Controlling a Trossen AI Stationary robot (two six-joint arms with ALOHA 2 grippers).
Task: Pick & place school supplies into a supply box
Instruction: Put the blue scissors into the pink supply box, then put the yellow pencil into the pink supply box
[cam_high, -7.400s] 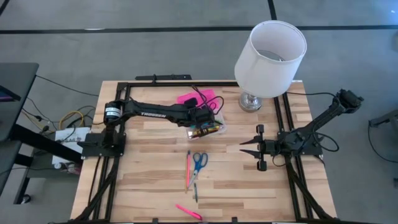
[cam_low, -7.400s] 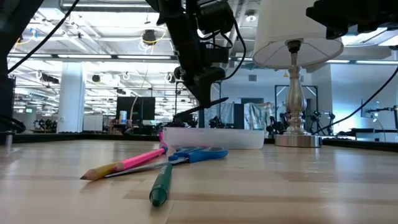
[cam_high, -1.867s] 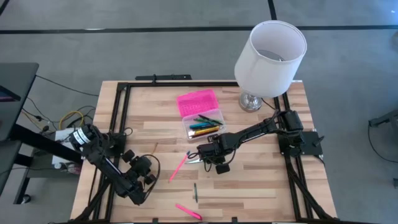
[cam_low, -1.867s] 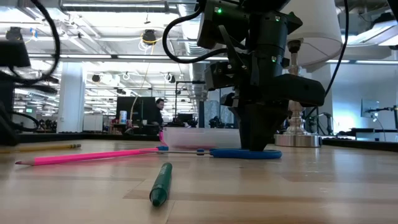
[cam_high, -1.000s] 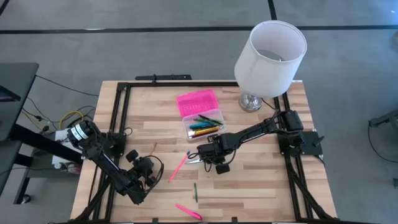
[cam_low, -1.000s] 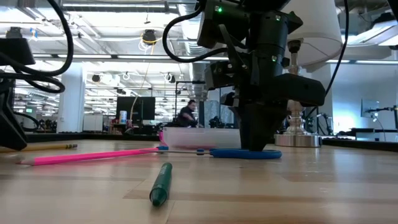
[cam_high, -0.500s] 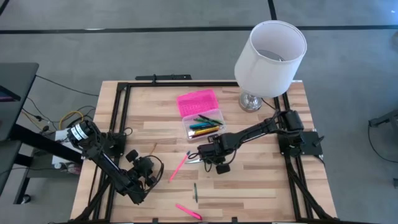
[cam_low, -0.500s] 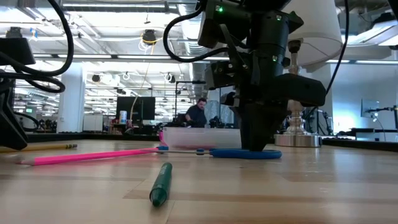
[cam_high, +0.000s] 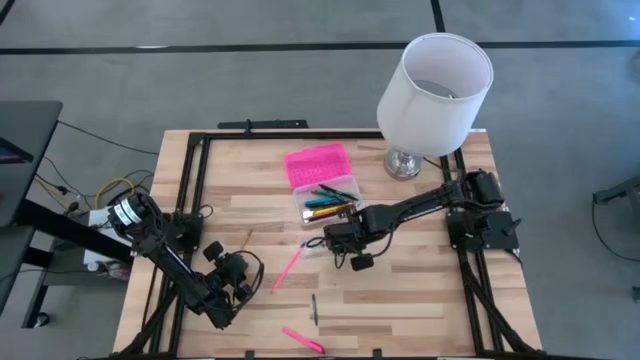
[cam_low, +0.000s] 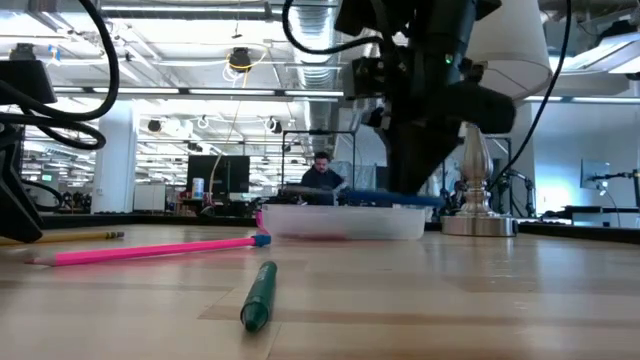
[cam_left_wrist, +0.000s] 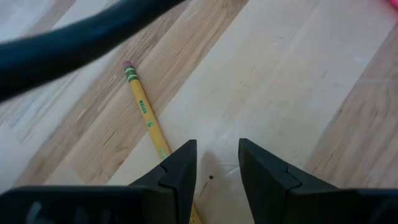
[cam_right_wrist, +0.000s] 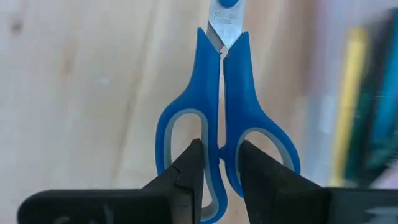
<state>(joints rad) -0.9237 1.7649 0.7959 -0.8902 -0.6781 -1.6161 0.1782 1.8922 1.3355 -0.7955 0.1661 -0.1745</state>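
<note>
Gripping the scissors (cam_right_wrist: 219, 134) above the tabletop, the right gripper (cam_right_wrist: 219, 168) hangs beside the supply box's (cam_high: 332, 208) near edge.

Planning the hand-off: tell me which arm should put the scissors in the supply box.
Right. The right gripper is shut on the scissors, lifted off the table beside the supply box. The left gripper is open, low over a yellow pencil near the table's left edge.
</note>
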